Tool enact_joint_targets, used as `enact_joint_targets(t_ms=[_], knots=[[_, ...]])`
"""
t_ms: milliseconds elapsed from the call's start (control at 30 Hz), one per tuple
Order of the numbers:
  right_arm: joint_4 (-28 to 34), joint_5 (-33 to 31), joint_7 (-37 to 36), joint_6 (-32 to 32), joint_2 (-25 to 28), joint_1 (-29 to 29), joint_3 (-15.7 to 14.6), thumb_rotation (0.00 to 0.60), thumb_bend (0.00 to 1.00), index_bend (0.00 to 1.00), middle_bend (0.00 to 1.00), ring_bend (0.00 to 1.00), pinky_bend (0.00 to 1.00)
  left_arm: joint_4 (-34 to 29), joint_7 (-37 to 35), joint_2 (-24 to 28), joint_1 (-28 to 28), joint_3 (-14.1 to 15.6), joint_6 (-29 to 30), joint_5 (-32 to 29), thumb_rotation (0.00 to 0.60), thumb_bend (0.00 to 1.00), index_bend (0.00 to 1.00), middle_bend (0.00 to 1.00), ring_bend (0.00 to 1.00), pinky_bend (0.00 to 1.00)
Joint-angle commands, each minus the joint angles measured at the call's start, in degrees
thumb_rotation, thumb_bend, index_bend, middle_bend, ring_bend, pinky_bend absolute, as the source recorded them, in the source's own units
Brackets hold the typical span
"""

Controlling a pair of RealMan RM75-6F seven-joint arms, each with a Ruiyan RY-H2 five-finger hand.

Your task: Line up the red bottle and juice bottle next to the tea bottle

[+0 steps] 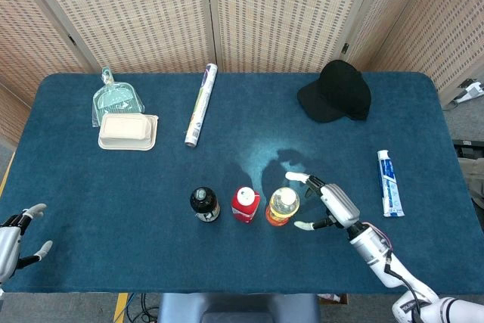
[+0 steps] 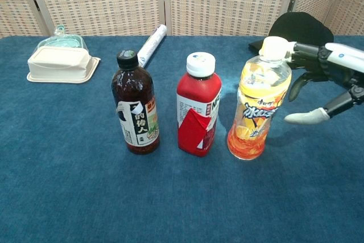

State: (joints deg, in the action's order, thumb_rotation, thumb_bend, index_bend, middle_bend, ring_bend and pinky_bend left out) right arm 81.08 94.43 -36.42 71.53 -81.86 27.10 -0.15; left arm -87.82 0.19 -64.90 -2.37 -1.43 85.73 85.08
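Right hand (image 2: 333,83) cut off at the right edge of the chest view, palm and wrist out of frame. Left hand (image 1: 17,234) clipped at the lower left corner of the head view, absent from the chest view. Black cap (image 2: 300,29) partly hidden behind the right hand's fingers (image 2: 307,118). Print on the toothpaste tube (image 1: 389,182) too small to read.

Three bottles stand on the table (image 1: 91,187): one tea bottle (image 2: 135,103), one red bottle (image 2: 197,105) and one juice bottle (image 2: 255,102). There is one black cap (image 1: 336,91), one rolled tube (image 1: 201,104), one toothpaste tube (image 1: 389,182), one white box (image 1: 128,131) and one green dustpan (image 1: 117,100). Two hands show: the left hand (image 1: 17,234) and the right hand (image 1: 327,202).
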Motion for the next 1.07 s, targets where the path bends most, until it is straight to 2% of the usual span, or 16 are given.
enact_joint_targets(t_ms=[33, 333, 467, 600, 733, 1067], knots=[[3.58, 0.75, 6.16, 2.73, 4.31, -2.11, -1.04, 0.6, 0.01, 0.15, 0.18, 0.17, 0.42, -0.05, 0.11, -0.01, 0.01, 0.01, 0.08, 0.07, 0.6, 0.21, 0.42, 0.33, 0.36, 0.55], [7.48, -0.79, 24.87, 11.65, 11.1, -9.67, -1.49, 0.6, 0.01, 0.15, 0.21, 0.17, 0.42, -0.81, 0.89, 0.0, 0.06, 0.24, 0.77, 1.09, 0.6, 0.21, 0.42, 0.33, 0.37, 0.55], [7.94, -1.4, 29.86, 16.67, 12.21, -13.37, -1.2, 0.6, 0.01, 0.15, 0.22, 0.17, 0.42, -1.54, 2.0, 0.08, 0.33, 0.33, 2.13, 2.24, 0.6, 0.21, 0.42, 0.33, 0.36, 0.55], [7.21, -1.94, 30.8, 21.78, 11.81, -17.11, -0.87, 0.6, 0.06, 0.15, 0.24, 0.17, 0.42, -1.93, 3.01, -0.45, 0.81, 0.19, 4.81, 4.15, 0.6, 0.21, 0.42, 0.33, 0.36, 0.55], [5.41, -2.7, 30.28, 25.11, 11.21, -20.09, -0.53, 0.6, 0.09, 0.15, 0.24, 0.17, 0.42, -2.58, 3.0, -0.19, 0.8, 0.73, 4.89, 5.25, 0.6, 0.21, 0.42, 0.33, 0.36, 0.55], [3.81, -2.05, 25.55, 28.26, 12.29, -22.87, 0.55, 0.6, 0.13, 0.15, 0.24, 0.17, 0.42, -2.48, 3.45, -1.18, -0.43, 2.02, 2.08, 6.62, 0.6, 0.21, 0.42, 0.33, 0.37, 0.55]])
